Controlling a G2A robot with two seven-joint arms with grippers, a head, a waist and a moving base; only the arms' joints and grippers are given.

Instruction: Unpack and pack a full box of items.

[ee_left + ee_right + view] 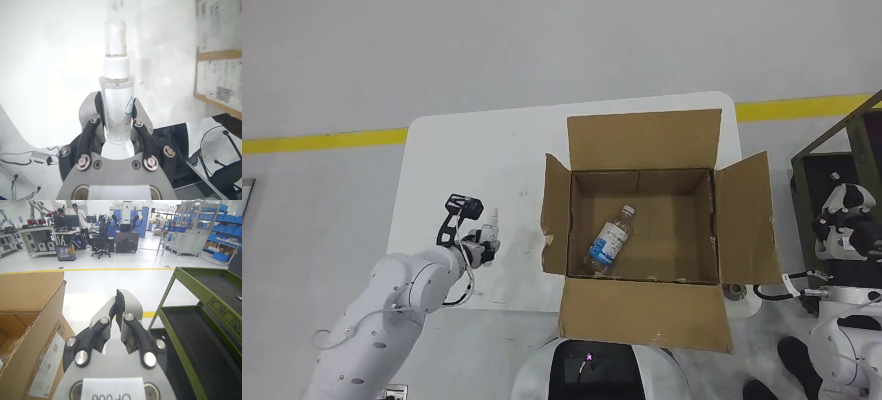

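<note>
An open cardboard box (647, 150) stands on the white table (472, 170), its flaps spread out. Inside it lies one clear bottle with a blue label (611, 240), on its side. My left gripper (116, 108) is shut on a clear spray bottle (115, 79) with a white collar and a see-through cap. In the top view that left gripper (482, 240) sits over the table left of the box, spray bottle (492, 218) in it. My right gripper (117, 306) is shut on nothing, off the table's right side beside the box wall (28, 306).
A green metal cart (198, 323) with black shelves stands close on the right of the right gripper; it also shows at the top view's right edge as the cart (832, 180). A yellow floor line (322, 140) runs behind the table.
</note>
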